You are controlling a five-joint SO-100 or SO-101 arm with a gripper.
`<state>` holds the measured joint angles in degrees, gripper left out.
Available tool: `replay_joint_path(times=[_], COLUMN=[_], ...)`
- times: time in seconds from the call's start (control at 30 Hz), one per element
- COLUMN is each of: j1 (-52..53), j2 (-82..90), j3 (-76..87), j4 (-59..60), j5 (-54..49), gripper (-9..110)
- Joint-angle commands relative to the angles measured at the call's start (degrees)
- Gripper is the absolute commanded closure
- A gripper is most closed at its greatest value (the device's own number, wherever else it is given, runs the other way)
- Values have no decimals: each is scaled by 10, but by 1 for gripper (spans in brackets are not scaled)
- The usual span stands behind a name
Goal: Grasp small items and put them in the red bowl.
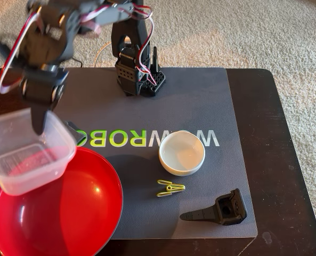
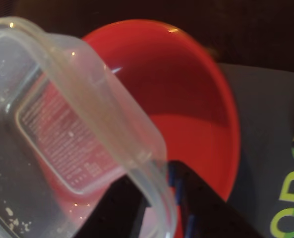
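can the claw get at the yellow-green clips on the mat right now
Probably not yet: the claw is shut on the clear tub over the red bowl. The clips lie uncovered, beside the white bowl.

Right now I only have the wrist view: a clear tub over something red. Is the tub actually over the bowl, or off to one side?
Observer: In the fixed view the clear tub hangs over the upper left rim of the red bowl, held at its wall by the gripper.
Operator: Anything already inside the bowl?
Observer: The visible part of the bowl's inside looks bare; the tub hides the upper left of it.
Operator: What's left on the mat?
Observer: A small white bowl, the yellow-green clips just below it, and a black pointed part towards the mat's lower right corner.
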<state>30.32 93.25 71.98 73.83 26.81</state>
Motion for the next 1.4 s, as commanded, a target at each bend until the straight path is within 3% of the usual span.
replay_joint_path(times=[0.0,0.23,0.43,0.53,0.67,0.9,1.07,1.37], j1=[9,-8,-14,-22,-80,-332,-458,-454], j2=[-43,-166,-223,-134,122,385,367,236], j3=[4,15,17,61,159,294,450,533], j4=[-33,-100,-120,-117,-108,-42,-29,-56], j5=[6,14,17,20,46,131,154,129], gripper=[101,101,88,85,80,78,78,76])
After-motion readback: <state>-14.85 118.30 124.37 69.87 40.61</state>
